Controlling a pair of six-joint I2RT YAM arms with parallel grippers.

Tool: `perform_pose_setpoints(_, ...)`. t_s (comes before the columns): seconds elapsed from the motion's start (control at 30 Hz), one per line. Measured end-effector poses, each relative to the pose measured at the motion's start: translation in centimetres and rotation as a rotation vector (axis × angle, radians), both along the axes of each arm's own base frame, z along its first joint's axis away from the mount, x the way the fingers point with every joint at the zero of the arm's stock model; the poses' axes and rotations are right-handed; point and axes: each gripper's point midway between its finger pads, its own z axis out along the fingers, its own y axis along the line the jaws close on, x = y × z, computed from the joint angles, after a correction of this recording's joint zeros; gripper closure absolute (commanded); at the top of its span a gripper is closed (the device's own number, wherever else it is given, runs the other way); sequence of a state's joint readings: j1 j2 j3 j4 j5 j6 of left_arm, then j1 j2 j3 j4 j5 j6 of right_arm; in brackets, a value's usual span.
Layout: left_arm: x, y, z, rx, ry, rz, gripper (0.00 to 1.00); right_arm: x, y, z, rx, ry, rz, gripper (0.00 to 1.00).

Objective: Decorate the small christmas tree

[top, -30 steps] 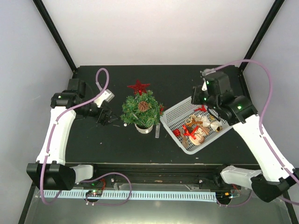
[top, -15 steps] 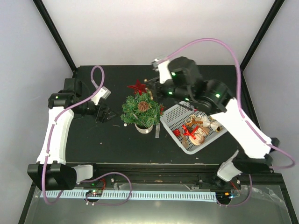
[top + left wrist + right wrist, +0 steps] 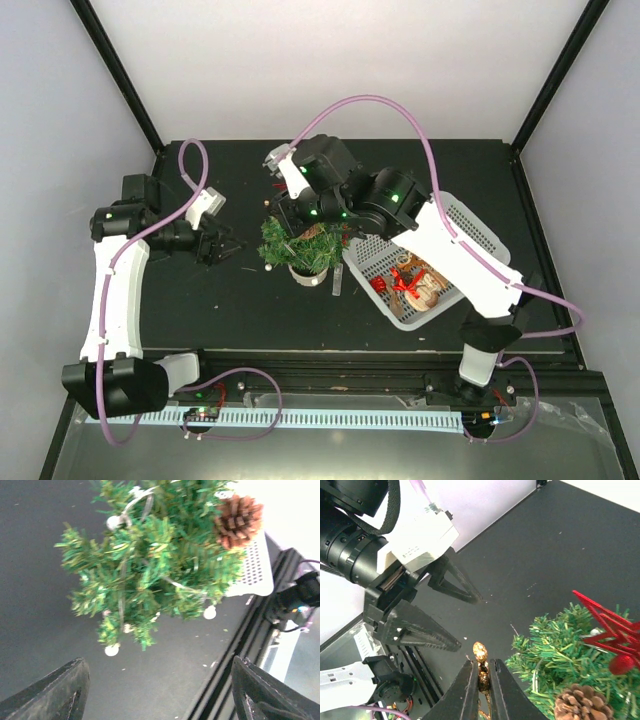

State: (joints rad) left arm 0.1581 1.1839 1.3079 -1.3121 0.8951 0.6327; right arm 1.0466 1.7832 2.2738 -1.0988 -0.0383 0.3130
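The only print in view is a faint line on the white block behind the left pincer (image 3: 471,622), too small to read. That pincer is released, its jaws spread with nothing between them, high over the surface (image 3: 200,300) just left of the small christmas tree (image 3: 300,248).

The tree stands upright between the left pincer and the white basket (image 3: 470,225), its base close to the basket's near corner. The right pincer (image 3: 481,672) is clenched on a gold ornament (image 3: 480,654) beside the tree's left boughs. Only the ornament's glittering top shows; the rest is hidden by the fingers.

From above, the right arm covers the tree's crown, so the red star (image 3: 607,625) and pine cone (image 3: 580,702) show fully only in the wrist views. A second ago this arm was over the basket; it has since swung across to the tree, uncovering the basket's far end.
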Motion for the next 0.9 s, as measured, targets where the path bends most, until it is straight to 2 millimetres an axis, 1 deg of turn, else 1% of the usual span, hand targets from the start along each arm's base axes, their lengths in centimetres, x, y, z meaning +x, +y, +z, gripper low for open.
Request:
perform_pose_setpoints(0.1, -1.0, -1.2, 1.0, -0.076, -0.013, -0.066, 0.31, -0.2, 0.9, -0.8, -0.004, 0.022, 0.023, 0.89)
perform_pose_setpoints(0.13, -1.2, -1.4, 1.1, -0.087, -0.015, -0.075, 0.31, -0.2, 1.1, -1.0, -0.004, 0.029, 0.028, 0.89)
perform_pose_setpoints(0.2, -1.8, -2.2, 1.8, -0.134, -0.025, -0.116, 0.3, -0.2, 1.8, -1.4, 0.002, 0.044, 0.04, 0.89)
perform_pose_setpoints(0.3, -2.9, -3.3, 2.8, -0.205, -0.035, -0.178, 0.23, -0.2, 2.6, -1.9, 0.012, 0.067, 0.05, 0.89)
perform_pose_setpoints(0.43, -3.9, -4.3, 4.2, -0.302, -0.041, -0.226, 0.23, -0.2, 3.4, -1.8, 0.039, 0.088, 0.058, 0.89)
perform_pose_setpoints(0.67, -4.2, -4.9, 5.9, -0.437, -0.039, -0.25, 0.17, -0.2, 4.1, -0.8, 0.096, 0.099, 0.059, 0.89)
perform_pose_setpoints(0.9, -4.1, -5.2, 5.7, -0.542, 0.023, -0.244, 0.21, 0.0, 4.5, -0.3, 0.128, 0.097, 0.055, 0.89)
